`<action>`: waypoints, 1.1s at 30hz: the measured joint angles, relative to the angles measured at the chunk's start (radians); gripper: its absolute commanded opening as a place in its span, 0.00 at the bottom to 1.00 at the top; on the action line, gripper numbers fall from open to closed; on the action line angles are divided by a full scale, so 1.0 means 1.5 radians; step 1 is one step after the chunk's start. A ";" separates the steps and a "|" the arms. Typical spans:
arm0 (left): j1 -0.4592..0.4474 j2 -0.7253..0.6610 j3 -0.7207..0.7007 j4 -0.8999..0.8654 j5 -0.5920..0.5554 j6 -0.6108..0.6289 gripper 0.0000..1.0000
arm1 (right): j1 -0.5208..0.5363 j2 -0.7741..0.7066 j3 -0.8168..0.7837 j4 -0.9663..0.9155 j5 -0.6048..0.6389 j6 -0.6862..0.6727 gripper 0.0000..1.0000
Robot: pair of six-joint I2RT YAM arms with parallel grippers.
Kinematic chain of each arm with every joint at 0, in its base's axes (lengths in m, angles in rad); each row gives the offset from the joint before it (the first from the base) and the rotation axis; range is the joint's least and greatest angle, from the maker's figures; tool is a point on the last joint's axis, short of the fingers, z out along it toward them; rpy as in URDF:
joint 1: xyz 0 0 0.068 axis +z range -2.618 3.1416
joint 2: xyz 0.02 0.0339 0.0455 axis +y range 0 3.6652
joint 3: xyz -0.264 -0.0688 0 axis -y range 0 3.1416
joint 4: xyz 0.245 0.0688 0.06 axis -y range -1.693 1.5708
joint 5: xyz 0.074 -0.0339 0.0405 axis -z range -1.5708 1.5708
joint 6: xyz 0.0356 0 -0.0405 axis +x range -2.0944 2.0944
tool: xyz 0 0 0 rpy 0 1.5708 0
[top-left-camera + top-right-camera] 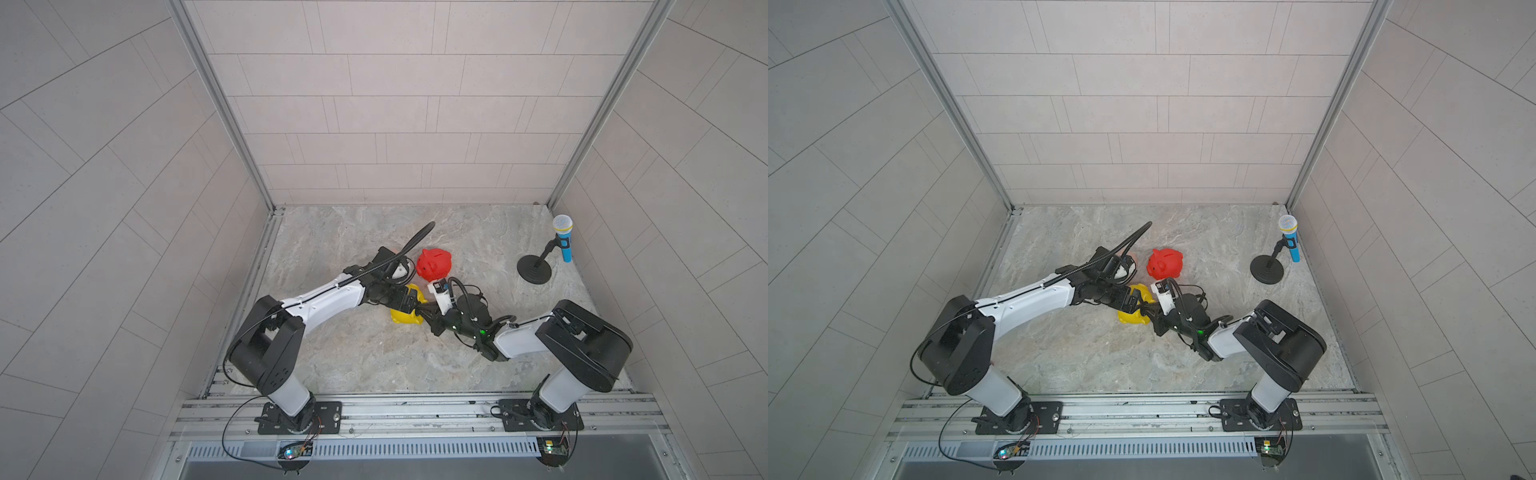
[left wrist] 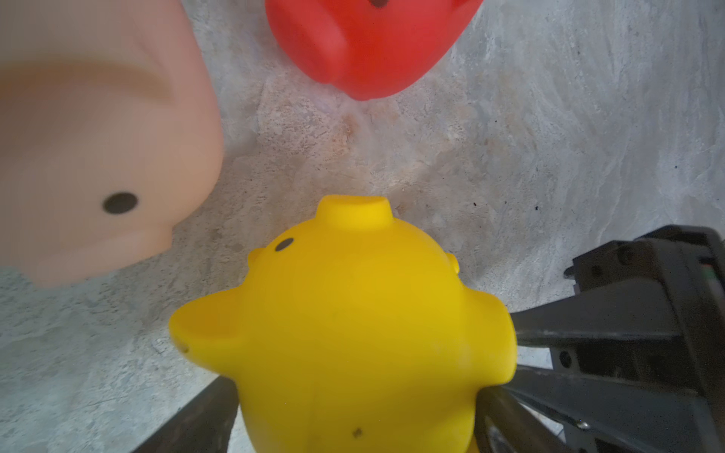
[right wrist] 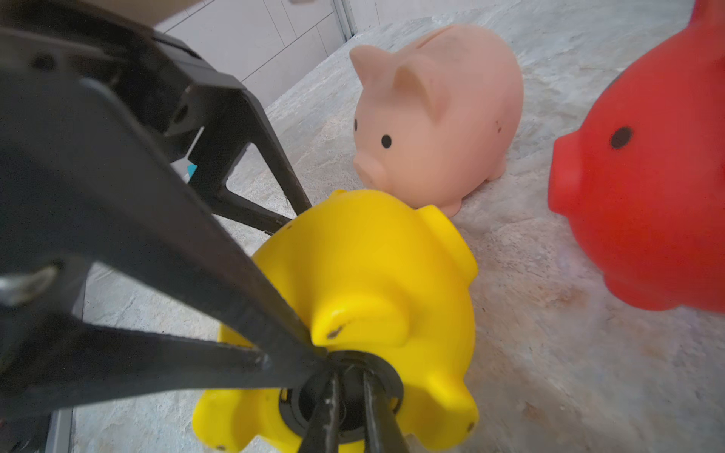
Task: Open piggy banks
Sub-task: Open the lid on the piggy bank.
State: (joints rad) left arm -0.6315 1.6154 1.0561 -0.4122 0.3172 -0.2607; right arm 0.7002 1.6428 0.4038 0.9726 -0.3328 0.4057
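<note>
Marbled stone tabletop (image 1: 374,357), smooth rounded yellow pig (image 2: 353,333), red pig (image 1: 434,264), pink pig (image 3: 443,117)

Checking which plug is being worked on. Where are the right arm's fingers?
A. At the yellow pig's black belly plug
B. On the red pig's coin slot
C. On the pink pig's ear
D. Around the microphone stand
A: in the right wrist view the right fingers meet at the black plug in the belly of the yellow pig, which is turned on its side.
</note>
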 measured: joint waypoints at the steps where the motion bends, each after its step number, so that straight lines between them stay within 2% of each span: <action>1: 0.001 0.000 0.000 0.001 0.000 0.000 0.95 | -0.001 0.007 0.002 0.009 -0.001 0.004 0.12; 6: 0.005 -0.001 0.000 0.004 -0.012 0.003 0.95 | -0.003 0.044 0.012 0.055 -0.013 0.025 0.10; 11: 0.007 -0.002 0.000 0.004 -0.020 0.008 0.95 | -0.006 0.054 0.024 0.066 -0.034 0.048 0.13; 16: 0.008 -0.003 0.000 0.003 -0.022 0.013 0.95 | -0.011 0.067 0.024 0.083 -0.053 0.076 0.13; 18: 0.008 -0.004 0.000 0.003 -0.025 0.016 0.95 | -0.011 0.075 0.024 0.094 -0.056 0.082 0.09; 20: 0.008 -0.005 0.000 0.001 -0.027 0.018 0.95 | -0.013 0.085 0.024 0.106 -0.059 0.087 0.01; 23: 0.008 -0.006 -0.001 0.000 -0.031 0.020 0.95 | -0.019 0.103 0.024 0.133 -0.072 0.102 0.00; 29: 0.009 -0.007 -0.001 0.000 -0.032 0.020 0.95 | -0.023 0.118 0.024 0.159 -0.084 0.092 0.00; 33: 0.011 -0.007 -0.001 0.000 -0.028 0.021 0.96 | -0.022 0.112 0.024 0.151 -0.085 0.052 0.00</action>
State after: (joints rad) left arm -0.6144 1.6043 1.0542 -0.4122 0.2745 -0.2295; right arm 0.6666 1.8114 0.4397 1.1984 -0.4599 0.4831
